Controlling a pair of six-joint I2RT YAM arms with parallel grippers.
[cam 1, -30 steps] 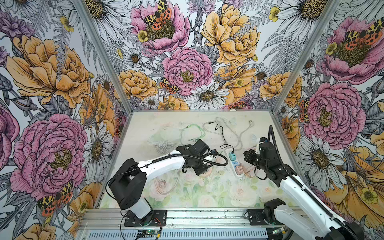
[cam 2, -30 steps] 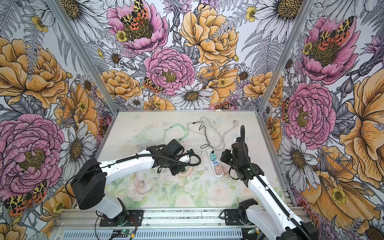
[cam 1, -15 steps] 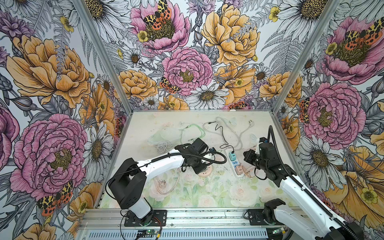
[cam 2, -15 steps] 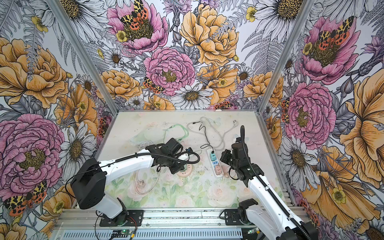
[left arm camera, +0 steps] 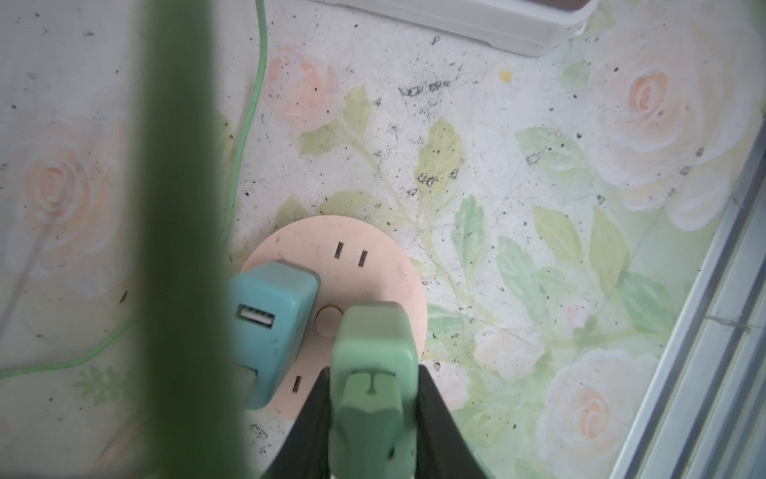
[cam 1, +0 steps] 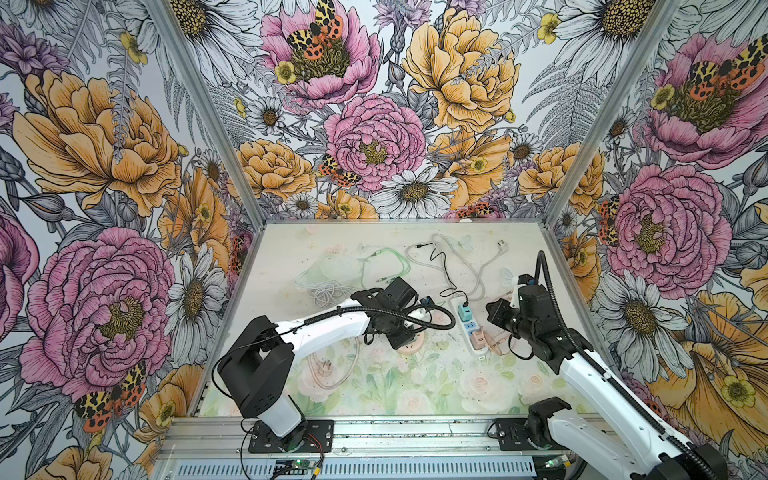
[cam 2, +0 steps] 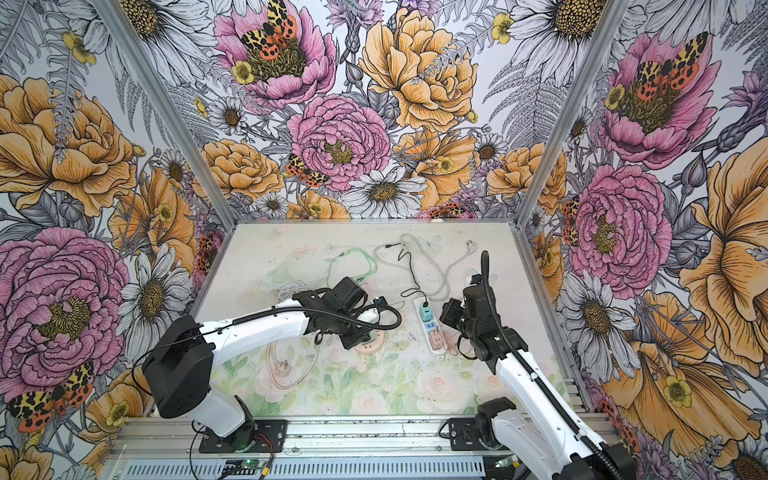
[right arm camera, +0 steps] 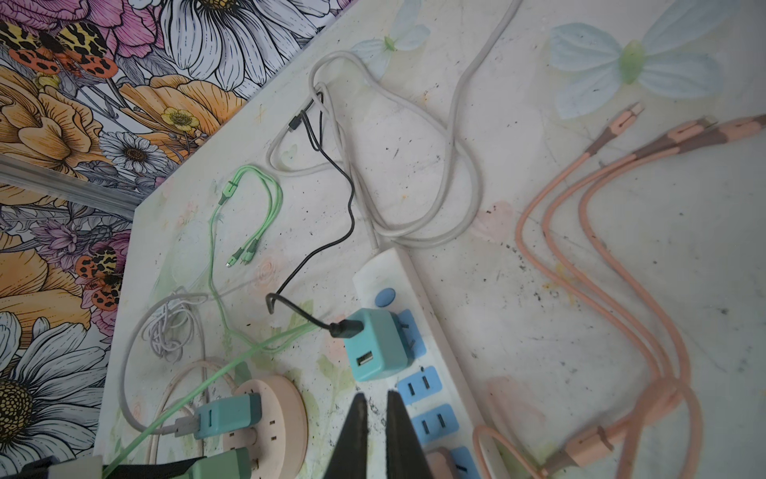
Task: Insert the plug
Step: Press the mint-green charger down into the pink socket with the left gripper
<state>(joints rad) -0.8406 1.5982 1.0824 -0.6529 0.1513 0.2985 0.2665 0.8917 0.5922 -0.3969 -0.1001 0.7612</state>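
In both top views my left arm point(cam 1: 328, 326) stretches across the table point(cam 1: 415, 395) to the round pink socket hub point(cam 1: 411, 348). Its wrist covers most of the hub and hides the claw. The white power strip point(cam 2: 438, 349) lies near the hub, to its right, and my right arm point(cam 2: 515, 374) ends close to the strip's right edge.

From the left wrist camera I see the left gripper point(left arm camera: 373, 375) clamped on the green plug point(left arm camera: 373, 331), with a black finger point(left arm camera: 315, 414) on each side of it. The plug stands against the hub's face, next to the centre button and just beside the blue USB charger point(left arm camera: 269, 315), which is seated in the hub. I cannot tell whether the plug's prongs are in their slots. A thin green cable point(left arm camera: 248, 116) trails over the table past the hub, and a blurred green band close to the lens blocks part of this view.

From the right wrist camera the right gripper point(right arm camera: 375, 398) hangs over the table just to the right of the strip. Its two fingers are nearly together with nothing between them. A second blue charger point(right arm camera: 377, 348) sits in the strip with a black cable point(right arm camera: 323, 257) plugged into it. Pink cables point(right arm camera: 580, 249) loop on the far side of the strip. The green plug shows at the frame's edge, against the hub.
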